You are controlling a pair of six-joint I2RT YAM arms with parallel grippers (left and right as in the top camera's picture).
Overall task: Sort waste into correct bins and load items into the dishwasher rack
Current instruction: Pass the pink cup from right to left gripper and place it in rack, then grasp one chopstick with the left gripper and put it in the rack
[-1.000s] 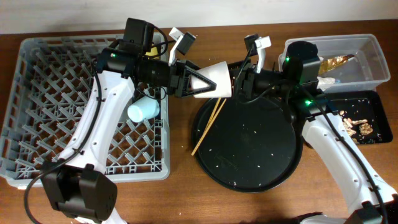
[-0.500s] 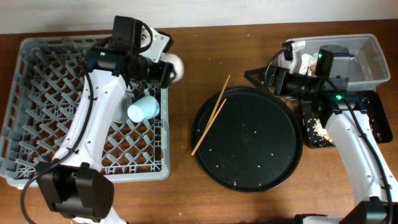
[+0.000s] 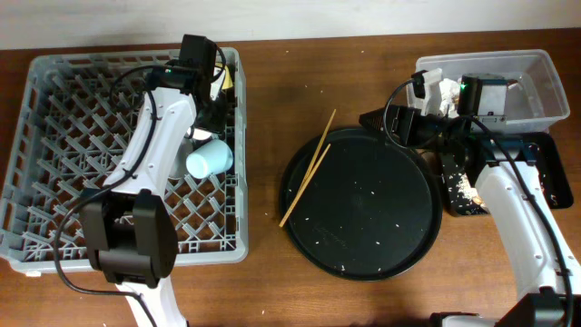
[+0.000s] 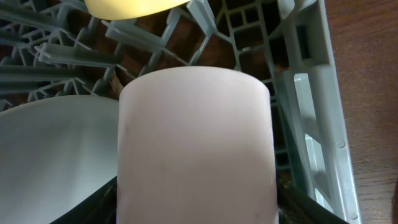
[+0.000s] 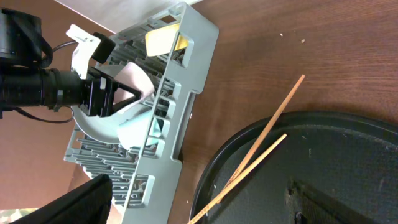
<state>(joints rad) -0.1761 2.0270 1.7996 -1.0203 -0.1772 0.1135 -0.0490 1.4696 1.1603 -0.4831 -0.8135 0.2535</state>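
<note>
Brown wooden worktop (image 3: 363,54) carries the big grey dishwasher rack (image 3: 54,136). The left jaws are clamped on the pink cup (image 4: 196,143), low in the rack's far right corner. It sits just beside the grey plate (image 4: 56,155) and close to the yellow bowl (image 4: 134,6), probably so it can be let go there. The right jaws hang apart and empty, well to the rack's right. Two chopsticks (image 3: 309,177) lie right of the rack, probably next.

round black tray (image 3: 363,218) mostly bare, chopsticks (image 3: 307,182) across its left rim, rack (image 3: 136,255) corner crowded
</note>
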